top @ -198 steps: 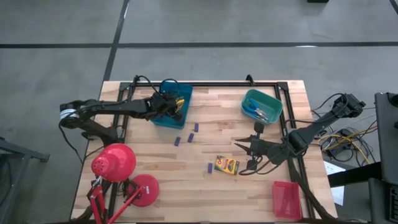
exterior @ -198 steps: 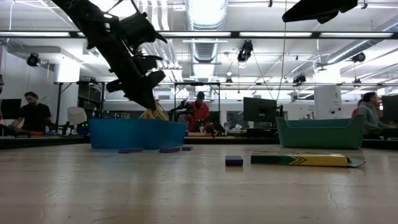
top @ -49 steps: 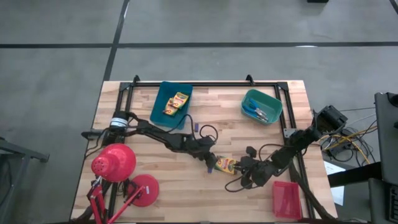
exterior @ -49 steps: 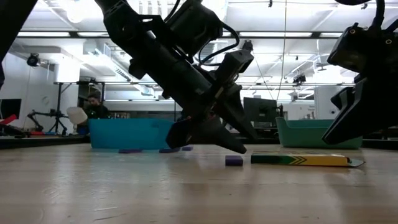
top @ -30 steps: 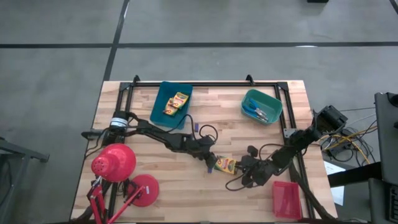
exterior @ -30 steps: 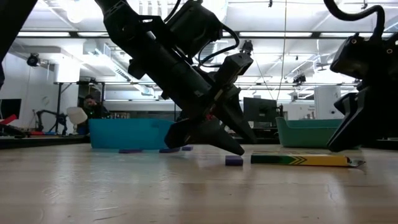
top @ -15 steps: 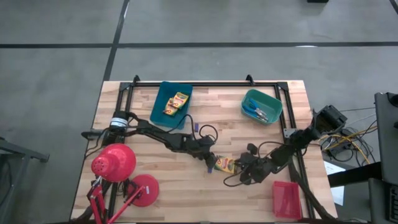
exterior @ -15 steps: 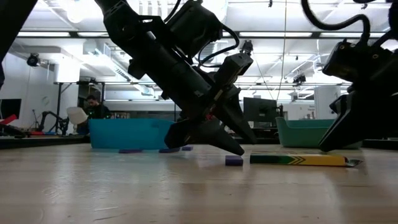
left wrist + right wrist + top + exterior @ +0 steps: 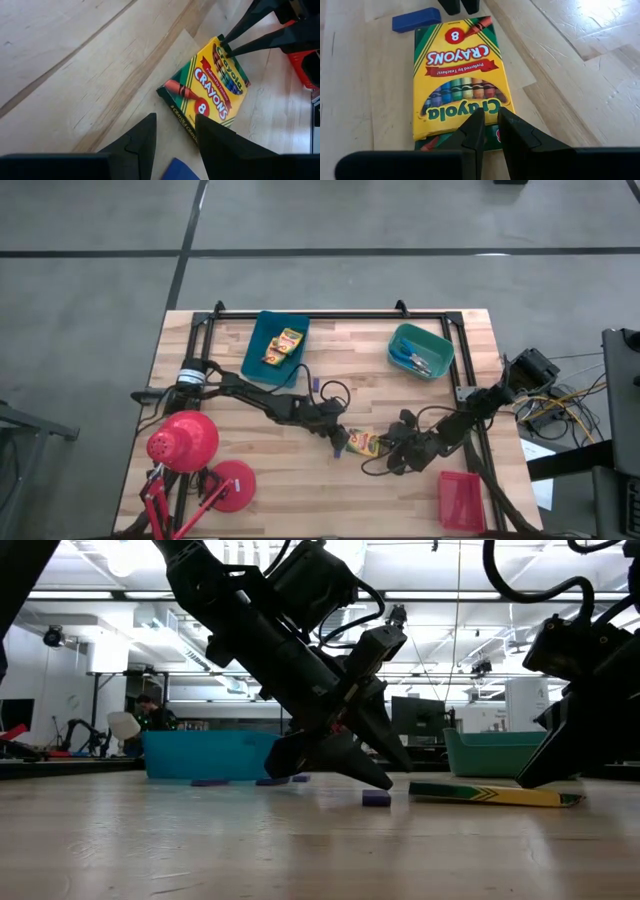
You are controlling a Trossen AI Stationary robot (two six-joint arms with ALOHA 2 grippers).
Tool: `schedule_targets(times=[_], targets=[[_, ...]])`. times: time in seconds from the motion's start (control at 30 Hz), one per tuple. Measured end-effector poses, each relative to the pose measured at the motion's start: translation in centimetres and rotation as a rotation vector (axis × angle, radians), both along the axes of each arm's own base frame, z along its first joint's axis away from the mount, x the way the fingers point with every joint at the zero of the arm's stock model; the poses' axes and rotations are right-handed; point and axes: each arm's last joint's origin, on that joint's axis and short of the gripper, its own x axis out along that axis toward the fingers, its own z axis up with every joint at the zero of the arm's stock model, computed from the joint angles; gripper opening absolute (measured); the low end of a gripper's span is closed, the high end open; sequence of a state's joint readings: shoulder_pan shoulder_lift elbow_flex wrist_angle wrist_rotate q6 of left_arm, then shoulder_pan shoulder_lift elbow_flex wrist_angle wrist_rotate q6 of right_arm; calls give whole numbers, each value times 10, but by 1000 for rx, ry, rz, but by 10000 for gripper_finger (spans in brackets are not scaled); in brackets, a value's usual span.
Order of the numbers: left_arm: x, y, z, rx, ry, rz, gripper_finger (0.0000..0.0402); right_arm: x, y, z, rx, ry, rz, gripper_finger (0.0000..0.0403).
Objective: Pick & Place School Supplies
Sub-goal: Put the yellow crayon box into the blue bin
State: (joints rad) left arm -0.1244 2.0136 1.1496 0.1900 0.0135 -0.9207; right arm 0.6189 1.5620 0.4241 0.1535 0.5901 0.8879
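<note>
One yellow crayon box point(image 9: 364, 443) lies on the table between my two grippers, print up. My left gripper point(image 9: 343, 442) hovers at its left end, narrowly open, with a purple stick point(image 9: 180, 170) lying just below the fingers; I see no touch. My right gripper point(image 9: 491, 125) is at the box's right end, fingers almost together. Two more crayon boxes point(image 9: 283, 345) lie in the blue tray point(image 9: 262, 365). Blue-handled scissors point(image 9: 413, 358) lie in the teal tray point(image 9: 438, 340). Another purple stick point(image 9: 316, 385) rests on the wood. My right gripper has its fingertips on the box's end by the Crayola print point(image 9: 470, 111), near one corner. It comes slanting down from the table's right, along the box. The fingers hide whether they pinch a flap or press. In the low view the box's left end point(image 9: 415, 788) looks tipped up slightly.
The red tray point(image 9: 460, 500) sits near the table's front right corner, just in front of my right arm. The red desk lamp point(image 9: 185, 442) and its base point(image 9: 232, 485) fill the front left. A black frame point(image 9: 330, 315) runs along the far edge. Cables trail by both arms.
My right gripper has come down onto the box's right end. The box has shifted a little, and its left end now looks slightly raised in the low view.
</note>
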Motion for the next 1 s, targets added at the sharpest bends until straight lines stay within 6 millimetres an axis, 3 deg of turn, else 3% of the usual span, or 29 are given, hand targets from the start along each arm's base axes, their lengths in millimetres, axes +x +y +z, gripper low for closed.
schedule_targets(times=[1.0], targets=[[2,0,0,20,-32,31,140,-2,-1,-2,-7,25,14,52]])
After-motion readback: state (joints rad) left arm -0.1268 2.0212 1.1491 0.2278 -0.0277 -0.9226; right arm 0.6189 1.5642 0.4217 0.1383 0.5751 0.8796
